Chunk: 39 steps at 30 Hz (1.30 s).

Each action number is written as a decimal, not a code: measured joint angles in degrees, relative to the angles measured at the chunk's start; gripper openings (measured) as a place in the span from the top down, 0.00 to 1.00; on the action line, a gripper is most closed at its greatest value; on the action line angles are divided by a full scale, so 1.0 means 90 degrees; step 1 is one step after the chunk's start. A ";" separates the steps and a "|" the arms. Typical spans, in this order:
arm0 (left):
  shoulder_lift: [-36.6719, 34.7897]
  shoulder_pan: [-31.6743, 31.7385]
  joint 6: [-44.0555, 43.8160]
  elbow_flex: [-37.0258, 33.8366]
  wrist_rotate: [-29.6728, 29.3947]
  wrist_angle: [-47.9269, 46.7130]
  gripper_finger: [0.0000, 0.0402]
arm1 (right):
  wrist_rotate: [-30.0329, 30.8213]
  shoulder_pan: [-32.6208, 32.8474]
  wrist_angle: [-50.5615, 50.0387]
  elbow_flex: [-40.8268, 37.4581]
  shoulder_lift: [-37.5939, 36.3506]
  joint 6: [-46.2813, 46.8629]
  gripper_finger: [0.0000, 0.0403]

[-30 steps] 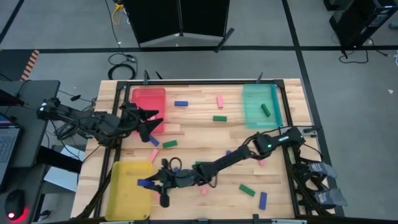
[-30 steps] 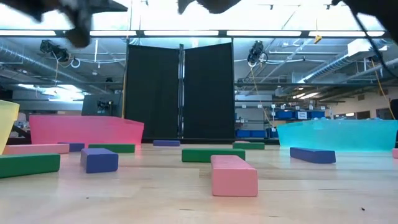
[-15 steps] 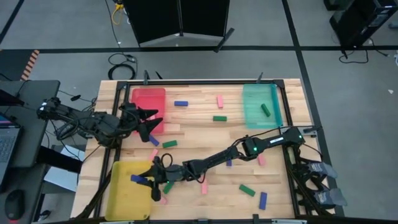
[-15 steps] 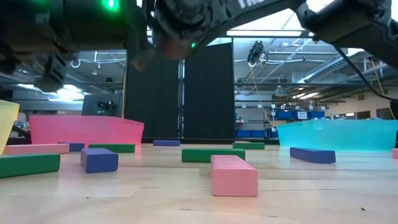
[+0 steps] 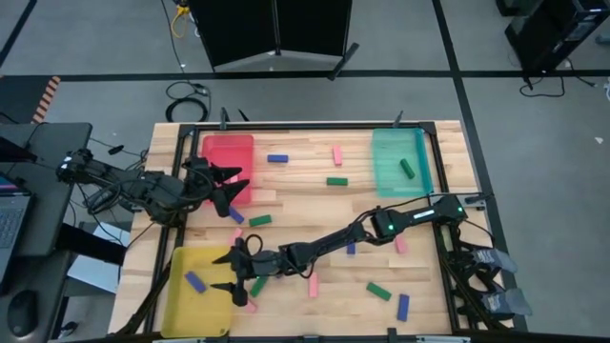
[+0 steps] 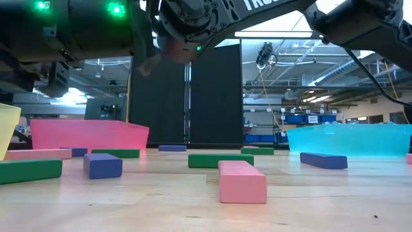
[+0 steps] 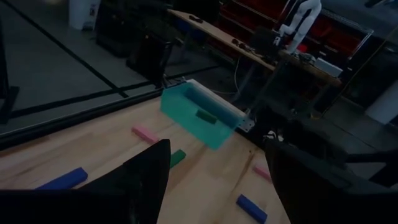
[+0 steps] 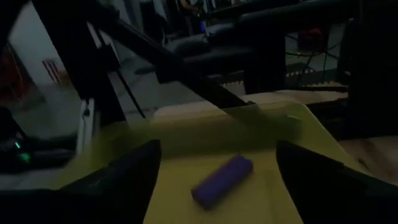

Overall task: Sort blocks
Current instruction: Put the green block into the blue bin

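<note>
A blue block (image 5: 194,280) lies flat on the floor of the yellow tray (image 5: 181,310); the right wrist view shows the blue block (image 8: 222,180) too. My right gripper (image 5: 222,272) hovers open over the tray's right rim, its fingers apart on either side of the block and clear of it. My left gripper (image 5: 233,189) waits open beside the red tray (image 5: 225,152). Several pink, blue and green blocks lie scattered flat on the table, among them a green block (image 5: 257,286) and a pink block (image 5: 313,286). One green block (image 5: 407,169) lies in the teal tray (image 5: 398,143).
My right arm (image 5: 334,243) stretches across the table's near half from the right side. Blocks lie close under it. In the low view a pink block (image 6: 242,182) and a blue block (image 6: 103,165) lie nearest. A laptop stand stands off the table's left edge.
My right gripper has carried the blue block toward the table's left edge, over the yellow tray's rim, then opened and let go. The block has fallen into the tray and lies flat there.
</note>
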 joint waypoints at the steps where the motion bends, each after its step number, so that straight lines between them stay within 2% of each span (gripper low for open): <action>1: 0.0000 0.0000 -0.0018 0.0000 0.0001 -0.0010 0.33 | 0.0069 0.0000 -0.0105 0.0000 -0.0041 -0.0128 0.18; 6: 0.0005 -0.0003 -0.0154 0.0000 0.0018 -0.0185 0.33 | 0.0647 0.0077 -0.0358 0.0000 -0.0303 -0.0687 0.25; 11: 0.0005 -0.0039 -0.0155 0.0000 0.0093 -0.0225 0.33 | 0.0514 0.0130 -0.0621 -0.0081 -0.0497 -0.0988 0.34; 15: 0.0007 -0.0036 -0.0157 0.0000 0.0188 -0.0247 0.33 | 0.0530 0.0158 -0.0382 -0.0775 -0.0928 -0.1018 0.38; 17: 0.0005 -0.0036 -0.0158 0.0000 0.0190 -0.0247 0.33 | 0.0598 0.0164 0.0101 -0.1504 -0.1267 -0.0988 0.39; 20: 0.0012 -0.0036 -0.0158 -0.0014 0.0206 -0.0244 0.33 | 0.0893 0.0160 0.1162 -0.3049 -0.1972 -0.0946 0.39; 24: 0.0187 -0.0036 -0.0159 -0.0161 0.0319 -0.0259 0.33 | 0.1534 0.0158 0.2431 -0.5243 -0.3197 -0.0933 0.39; 27: 0.0500 -0.0025 -0.0164 -0.0244 0.0431 -0.0279 0.33 | 0.2102 0.0174 0.2977 -0.6714 -0.4108 -0.0862 0.39; 30: 0.1001 -0.0005 -0.0225 -0.0245 0.0674 -0.0157 0.33 | 0.2748 0.0258 0.3406 -0.8078 -0.4996 -0.0840 0.39; 35: 0.2043 0.0121 -0.0310 -0.0063 0.1303 -0.0144 0.33 | 0.4321 0.0508 0.4367 -1.0230 -0.6520 -0.0938 0.39; 39: 0.2980 0.0282 -0.0295 0.0301 0.2041 -0.0763 0.35 | 0.4747 0.0640 0.5271 -1.1631 -0.7528 -0.0917 0.39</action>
